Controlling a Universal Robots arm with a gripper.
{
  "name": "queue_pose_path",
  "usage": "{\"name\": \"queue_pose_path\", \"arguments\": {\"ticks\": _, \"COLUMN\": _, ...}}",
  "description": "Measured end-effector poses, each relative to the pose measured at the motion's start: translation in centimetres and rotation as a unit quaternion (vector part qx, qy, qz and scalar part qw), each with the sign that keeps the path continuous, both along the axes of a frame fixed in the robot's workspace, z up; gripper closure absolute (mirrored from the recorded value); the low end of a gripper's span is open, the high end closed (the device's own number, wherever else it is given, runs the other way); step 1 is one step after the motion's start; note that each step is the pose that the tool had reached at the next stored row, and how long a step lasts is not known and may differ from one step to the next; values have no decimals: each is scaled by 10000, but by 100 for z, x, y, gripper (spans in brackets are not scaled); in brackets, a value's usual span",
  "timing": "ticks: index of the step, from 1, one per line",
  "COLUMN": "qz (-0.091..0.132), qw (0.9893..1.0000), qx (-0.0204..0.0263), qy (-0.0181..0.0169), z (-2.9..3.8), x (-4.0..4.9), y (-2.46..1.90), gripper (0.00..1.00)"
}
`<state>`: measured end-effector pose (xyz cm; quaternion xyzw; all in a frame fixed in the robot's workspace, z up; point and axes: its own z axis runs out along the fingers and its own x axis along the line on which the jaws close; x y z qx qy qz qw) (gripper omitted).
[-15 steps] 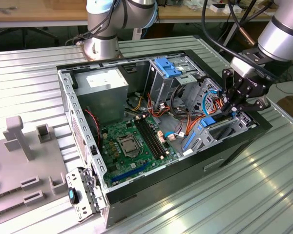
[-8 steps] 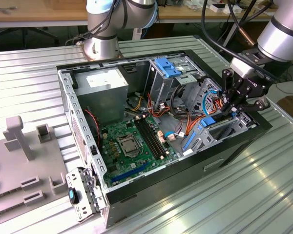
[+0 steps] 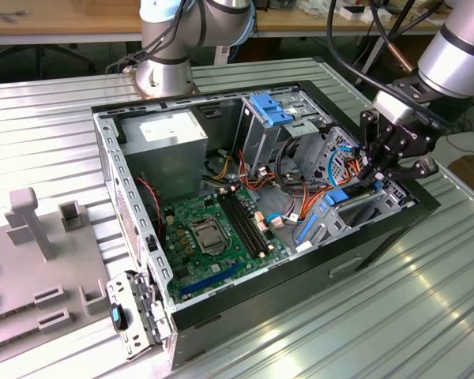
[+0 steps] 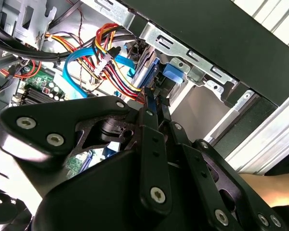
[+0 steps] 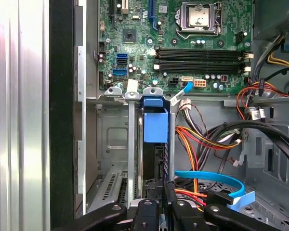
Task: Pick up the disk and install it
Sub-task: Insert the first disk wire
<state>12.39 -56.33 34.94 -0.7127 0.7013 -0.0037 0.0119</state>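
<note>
First wrist view — the gripper [image 5: 157, 188], jaws nearly closed, pinches the edge of the disk [image 5: 155, 126], which stands on edge in a metal drive bay [image 5: 111, 139] — beside the motherboard [image 5: 135, 43].

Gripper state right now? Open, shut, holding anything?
Gripper: shut on the disk, which stands on edge in the drive bay.

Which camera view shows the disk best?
The first wrist view: the disk stands edge-on, blue carrier plain. The exterior view gives a blue sliver; in the second wrist view the end effector covers most.
</note>
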Motion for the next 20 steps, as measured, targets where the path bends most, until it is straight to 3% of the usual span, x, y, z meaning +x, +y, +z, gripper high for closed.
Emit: {"name": "queue_pose_path", "arguments": {"ticks": 20, "qz": -136, "qw": 9999, "qx": -1, "qy": 0, "z": -24, "x": 0, "y": 18, "gripper": 83}}
